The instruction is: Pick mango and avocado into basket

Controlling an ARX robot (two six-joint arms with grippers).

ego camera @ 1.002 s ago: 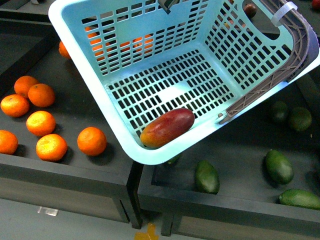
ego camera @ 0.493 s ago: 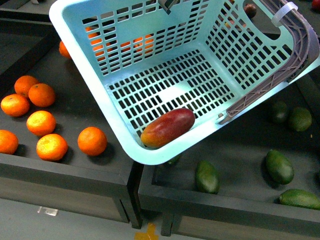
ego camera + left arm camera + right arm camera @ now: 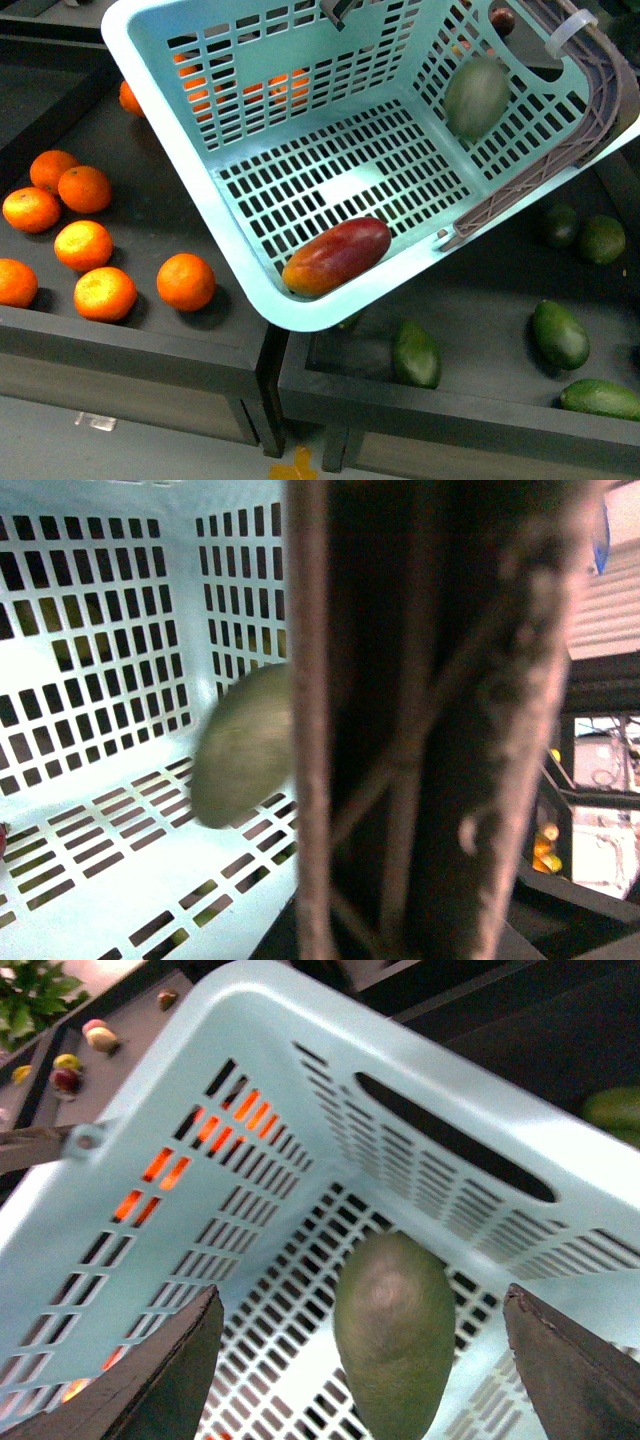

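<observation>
A blurred dark-green oval avocado [image 3: 477, 97] has just appeared, falling inside the tilted light turquoise slotted plastic basket [image 3: 300, 312]. There the red-orange elongated mango [image 3: 337, 256] already lies. Our right hand [image 3: 362, 1295] gapes empty above; our left hand's state we cannot tell.

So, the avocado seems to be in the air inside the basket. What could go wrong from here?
1. The basket is tilted, so the blurred avocado may roll down its floor and strike the mango at the low corner, perhaps bruising both.
2. With enough speed, it could bounce over the low rim beside the mango and land outside.
</observation>
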